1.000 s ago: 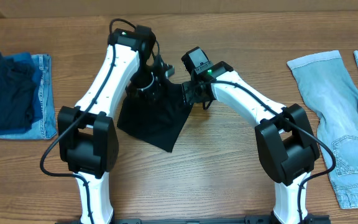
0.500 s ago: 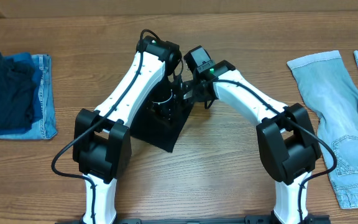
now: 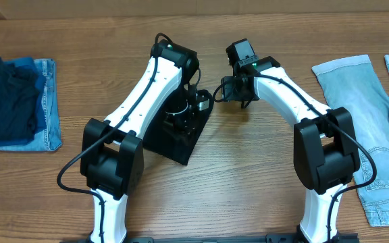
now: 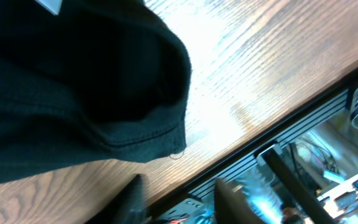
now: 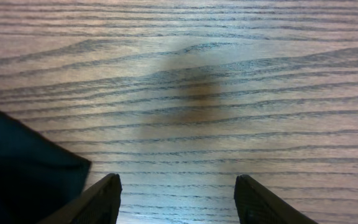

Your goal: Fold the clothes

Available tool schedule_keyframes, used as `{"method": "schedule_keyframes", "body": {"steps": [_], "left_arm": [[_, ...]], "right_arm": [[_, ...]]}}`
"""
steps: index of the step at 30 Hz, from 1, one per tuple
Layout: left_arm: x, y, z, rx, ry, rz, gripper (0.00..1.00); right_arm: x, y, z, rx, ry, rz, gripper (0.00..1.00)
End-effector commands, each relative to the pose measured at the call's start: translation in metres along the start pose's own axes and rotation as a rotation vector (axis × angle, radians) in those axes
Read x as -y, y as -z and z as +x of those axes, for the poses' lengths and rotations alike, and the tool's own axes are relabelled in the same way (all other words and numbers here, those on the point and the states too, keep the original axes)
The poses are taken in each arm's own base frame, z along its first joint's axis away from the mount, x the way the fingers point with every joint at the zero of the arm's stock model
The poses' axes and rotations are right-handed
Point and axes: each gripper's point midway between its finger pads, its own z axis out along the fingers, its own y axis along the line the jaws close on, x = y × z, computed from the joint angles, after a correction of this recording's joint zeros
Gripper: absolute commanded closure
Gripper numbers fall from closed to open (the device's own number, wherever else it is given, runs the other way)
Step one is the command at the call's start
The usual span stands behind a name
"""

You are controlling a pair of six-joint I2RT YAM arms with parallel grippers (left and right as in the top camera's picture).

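Clothes centre (jeans far right)

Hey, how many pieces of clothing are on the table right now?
4: a black garment at centre; a navy garment far left, lying on a denim piece; light-blue jeans far right, cut off by the frame. Others may be hidden.

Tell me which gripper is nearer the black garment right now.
Left. The left gripper hangs over the black garment, by its hem. The right gripper stands beside the garment's corner, over bare wooden table, open and empty.
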Motion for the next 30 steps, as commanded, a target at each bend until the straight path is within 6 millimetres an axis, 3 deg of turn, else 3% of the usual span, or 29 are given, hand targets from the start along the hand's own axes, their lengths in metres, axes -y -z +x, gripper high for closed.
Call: {"method": "schedule_keyframes", "body": {"steps": [1,3,7,10,13,19,24,30], "left_arm": [[-0.019,-0.002,0.001,-0.018,0.051,-0.129,0.82],[-0.051,0.008,-0.004,0.026,0.179,-0.297,0.87],[-0.068,0.028,-0.023,0.162,0.233,-0.327,0.87],[-0.092,0.051,-0.035,0.302,0.333,-0.316,0.85],[-0.117,0.061,-0.042,0.387,0.455,-0.232,0.82],[-0.144,0.063,-0.05,0.482,0.523,-0.059,0.71],[-0.148,0.039,-0.044,0.431,0.53,-0.051,0.71],[-0.149,0.017,-0.038,0.382,0.529,-0.043,0.7]], "right_arm": [[0.0,0.008,-0.009,0.024,0.058,0.0,0.37],[-0.001,0.023,-0.015,0.032,0.06,-0.002,0.34],[-0.006,0.063,-0.032,0.082,0.046,-0.048,0.34],[-0.037,0.101,-0.032,0.076,0.053,-0.256,0.34],[-0.074,0.121,-0.013,0.007,0.102,-0.474,0.34],[-0.116,0.112,0.042,-0.139,0.23,-0.549,0.34],[-0.138,0.101,0.074,-0.203,0.281,-0.555,0.34],[-0.164,0.106,0.107,-0.271,0.352,-0.575,0.35]]}}
